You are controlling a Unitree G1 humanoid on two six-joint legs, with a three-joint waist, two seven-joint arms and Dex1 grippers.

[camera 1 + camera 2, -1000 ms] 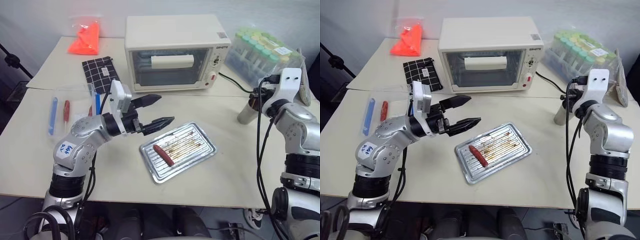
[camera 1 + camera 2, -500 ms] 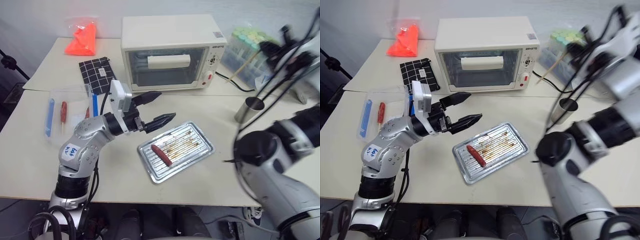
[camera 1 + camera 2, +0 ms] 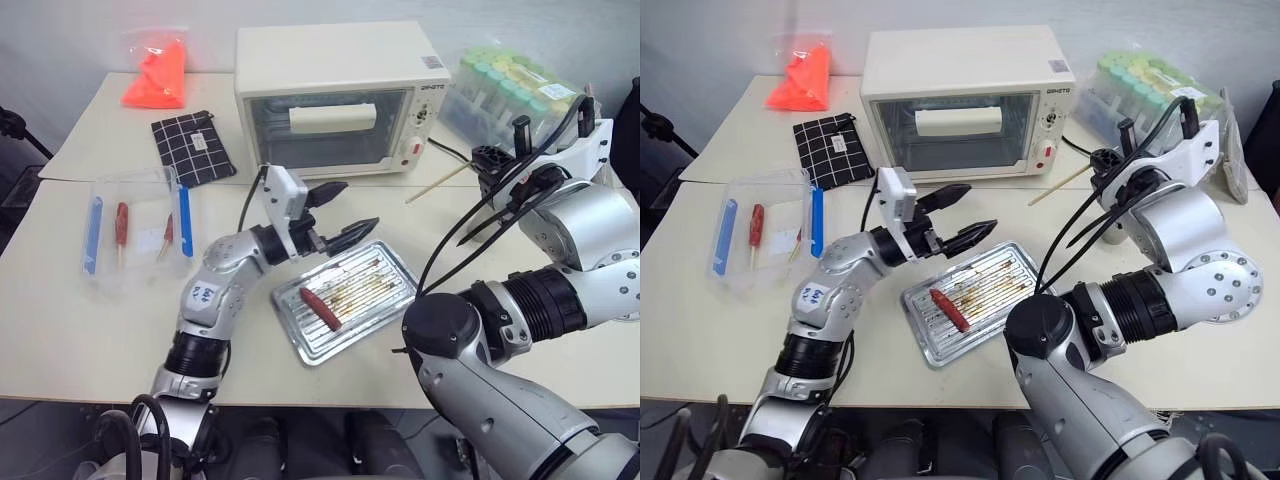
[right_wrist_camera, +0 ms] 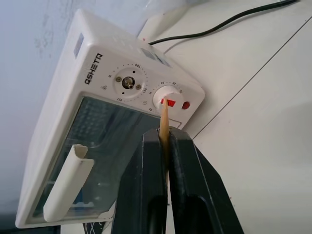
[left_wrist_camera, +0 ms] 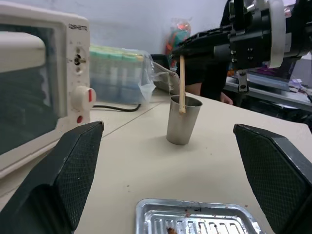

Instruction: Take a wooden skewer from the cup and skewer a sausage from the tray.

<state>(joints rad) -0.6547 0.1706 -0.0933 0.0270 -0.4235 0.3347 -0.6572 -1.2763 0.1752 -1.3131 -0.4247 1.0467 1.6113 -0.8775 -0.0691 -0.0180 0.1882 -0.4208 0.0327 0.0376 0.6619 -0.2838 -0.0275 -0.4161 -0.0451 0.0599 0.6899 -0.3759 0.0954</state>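
My right gripper (image 4: 165,134) is shut on the wooden skewer (image 4: 165,122), a thin pale stick (image 3: 437,183) held above the table and pointing toward the oven. The grey metal cup (image 5: 183,119) stands on the table behind the skewer in the left wrist view. The dark red sausage (image 3: 322,307) lies at the near left of the silver ridged tray (image 3: 385,290). My left gripper (image 3: 357,207) hovers open just above the tray's far left corner, nothing between its fingers.
A white toaster oven (image 3: 330,95) stands behind the tray, its cable running right. A rack of green-capped tubes (image 3: 510,95) is at the back right. A clear plastic box (image 3: 135,225) with blue sticks, a checked pouch (image 3: 192,148) and an orange bag (image 3: 155,75) are on the left.
My right arm has lifted the skewer away from the cup, swung it inward and rolled the wrist. My left gripper, still open, has moved closer to the tray.
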